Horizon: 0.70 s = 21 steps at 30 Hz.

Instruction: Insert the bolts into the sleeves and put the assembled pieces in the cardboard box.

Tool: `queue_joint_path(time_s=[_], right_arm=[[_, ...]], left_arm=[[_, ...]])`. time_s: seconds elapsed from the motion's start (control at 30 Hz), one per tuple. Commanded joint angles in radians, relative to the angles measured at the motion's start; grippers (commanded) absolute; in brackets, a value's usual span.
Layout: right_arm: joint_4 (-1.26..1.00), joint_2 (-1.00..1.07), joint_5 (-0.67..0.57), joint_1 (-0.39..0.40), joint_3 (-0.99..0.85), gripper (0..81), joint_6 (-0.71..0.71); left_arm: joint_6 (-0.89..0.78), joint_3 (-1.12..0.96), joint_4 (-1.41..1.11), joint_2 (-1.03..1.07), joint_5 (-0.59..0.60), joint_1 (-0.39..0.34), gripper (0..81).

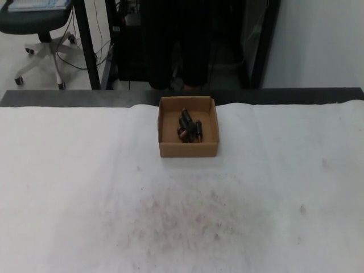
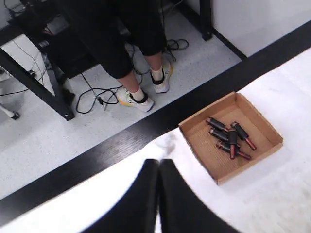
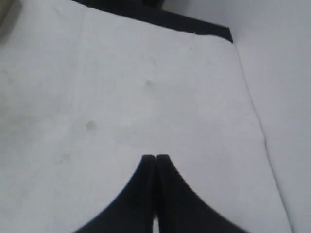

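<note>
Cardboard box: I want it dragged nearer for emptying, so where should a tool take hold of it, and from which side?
Probably the left wall's top rim of the cardboard box, with the left tool coming straight down to straddle it. The box is open-topped with thin upright walls, and the assembled pieces lie mid-floor, leaving bare floor beside that wall.

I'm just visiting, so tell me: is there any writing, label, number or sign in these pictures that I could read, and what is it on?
None can be read.
The cardboard box: plain walls, no print visible.
The dark pieces inside it: no markings that can be made out.
The white cover on the bench: stains, no lettering.
The pale flat thing on the chair behind the bench: too blurred to tell whether it bears text.
</note>
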Motion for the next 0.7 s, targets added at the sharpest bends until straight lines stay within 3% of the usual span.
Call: queue_joint_path(time_s=[0.0,0.17,0.4,0.67], right_arm=[[-0.030,-0.114,-0.030,-0.006,0.127,0.3,0.048],[-0.126,-0.237,-0.035,-0.006,0.230,0.3,0.048],[-0.211,-0.286,-0.156,-0.006,0.301,0.3,0.093],[-0.416,-0.284,-0.181,-0.006,0.442,0.3,0.093]], left_arm=[[-0.047,0.168,0.003,-0.128,-0.005,0.002,0.3],[-0.144,0.632,-0.177,-0.426,0.019,-0.001,0.3],[-0.349,1.237,-0.439,-0.889,0.019,-0.001,0.3],[-0.348,1.614,-0.613,-1.308,-0.003,-0.001,0.3]])
